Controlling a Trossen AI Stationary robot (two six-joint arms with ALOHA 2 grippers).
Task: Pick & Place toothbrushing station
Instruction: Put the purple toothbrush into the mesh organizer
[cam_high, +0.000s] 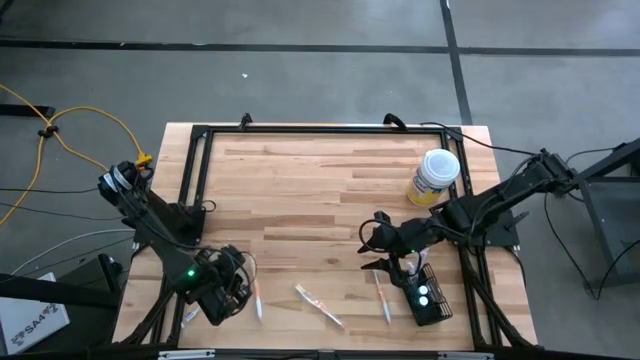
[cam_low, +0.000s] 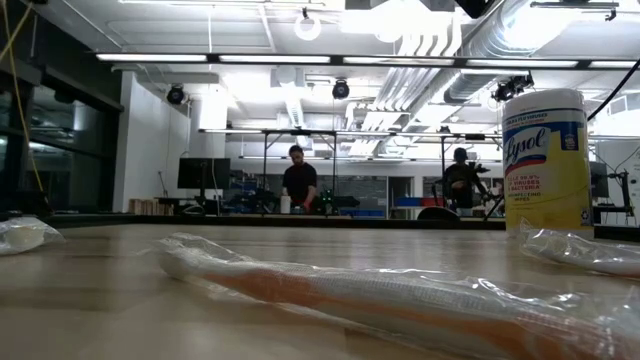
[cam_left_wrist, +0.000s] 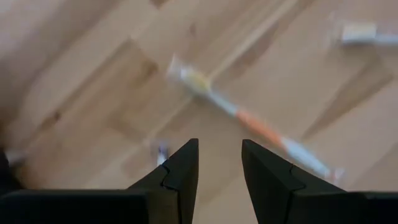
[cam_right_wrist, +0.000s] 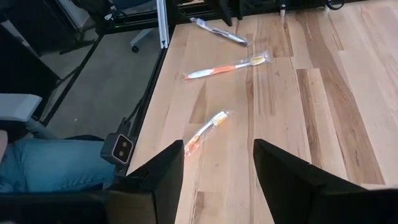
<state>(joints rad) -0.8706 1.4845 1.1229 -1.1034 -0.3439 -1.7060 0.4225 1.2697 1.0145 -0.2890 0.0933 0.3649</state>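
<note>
Near the table's front right corner in the high view sits the small black wire-mesh rectangular basket (cam_high: 428, 298), long axis running roughly front to back, slightly angled, with two pale round spots showing inside it; cannot tell what they are. Right gripper (cam_high: 380, 248) hovers just inboard of the basket's rear end, fingers (cam_right_wrist: 163, 171) partly apart, nothing between them. Right arm reaches in from the right edge, its links passing close over the basket's rear.

Yellow cylindrical canister with white lid (cam_high: 434, 176) stands upright near the back right corner, well apart from the basket; low view shows its printed label.

Wrapped toothbrushes lie along the front edge: one orange-and-white toothbrush in clear wrap (cam_high: 320, 304) at front centre, diagonal; another wrapped toothbrush (cam_high: 382, 296) just left of the basket, roughly parallel to it; a third wrapped toothbrush (cam_high: 257, 297) beside the left gripper. None touches the basket.

Left gripper (cam_high: 232, 280) is at the front left corner, low over the bare wooden tabletop (cam_high: 300, 190), fingers (cam_left_wrist: 180, 174) partly apart, holding nothing; its wrist view shows an orange-and-white brush lying ahead of the tips.

Black metal frame (cam_high: 195, 170) borders the table. Low view shows two people far back in the room.
</note>
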